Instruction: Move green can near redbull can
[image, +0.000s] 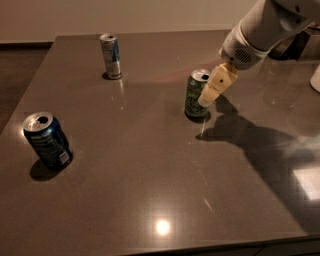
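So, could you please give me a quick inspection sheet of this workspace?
Surface: dark glossy table, reflecting a light.
Job's things: green can upright mid-table; slim silver-blue can upright far left, well apart.
Clutter: dark blue can upright, near left.
Gripper: gripper at the green can's right side as seen; contact unclear.
Cables: nothing seen.
Surroundings: pale wall behind; white object at right edge.

A thick white rounded arm (265, 27) tapers to a blocky cream-yellow end effector (205, 101) at centre-right.
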